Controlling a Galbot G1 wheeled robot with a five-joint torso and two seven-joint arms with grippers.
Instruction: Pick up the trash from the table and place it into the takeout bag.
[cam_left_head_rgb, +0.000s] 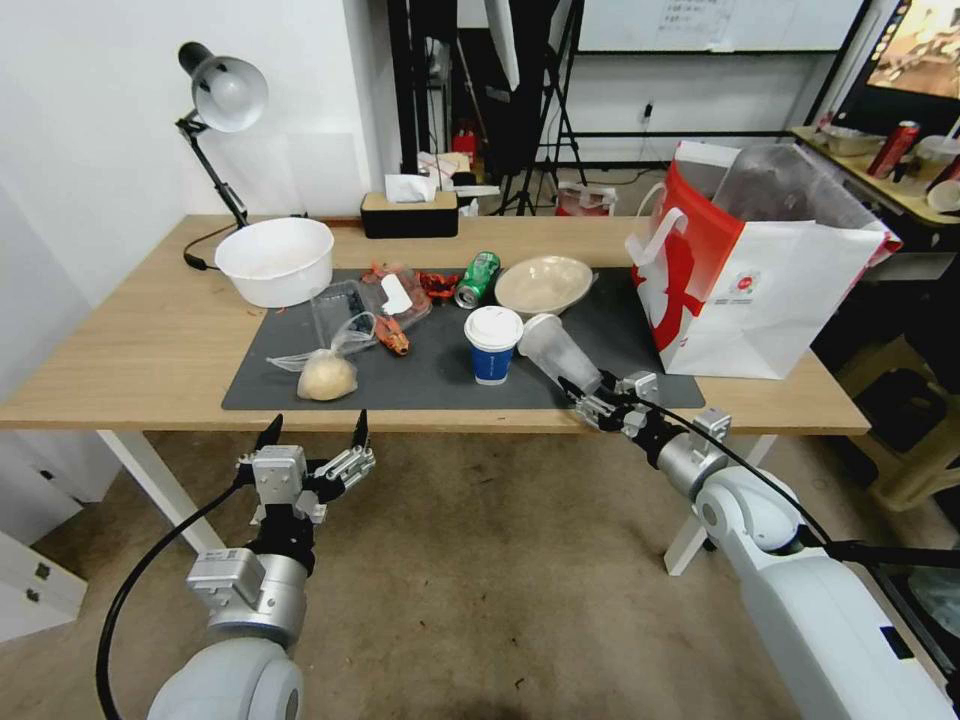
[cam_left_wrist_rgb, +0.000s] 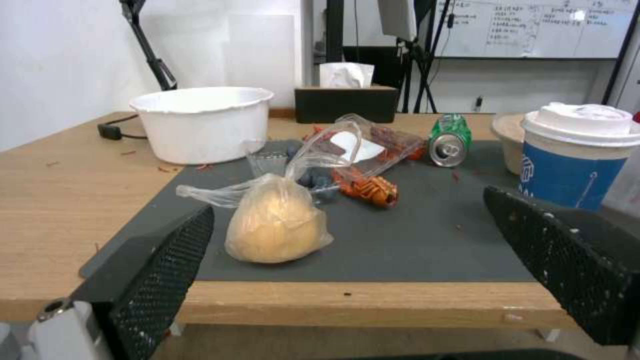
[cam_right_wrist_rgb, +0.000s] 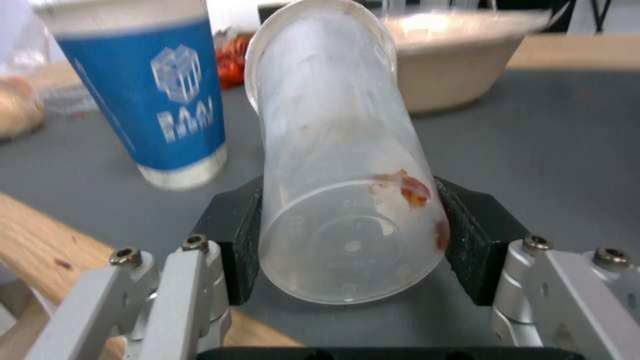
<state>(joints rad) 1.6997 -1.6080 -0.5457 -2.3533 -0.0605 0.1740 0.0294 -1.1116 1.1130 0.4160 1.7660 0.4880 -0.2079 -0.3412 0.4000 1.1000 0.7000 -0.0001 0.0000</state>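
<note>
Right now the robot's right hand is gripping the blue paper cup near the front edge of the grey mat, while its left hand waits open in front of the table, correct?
Not quite. The right hand grips the clear plastic cup, not the blue paper cup, which stands free beside it; the right wrist view shows the pads clamped on the clear cup's base. The rest holds: it is near the mat's front edge, and the left hand waits open in front of the table.

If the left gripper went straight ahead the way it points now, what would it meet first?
Probably the clear bag with tan bun: it sits centred between the open left gripper's fingers, just past the table edge. Depth is unclear; a low approach could catch that edge first.
</note>
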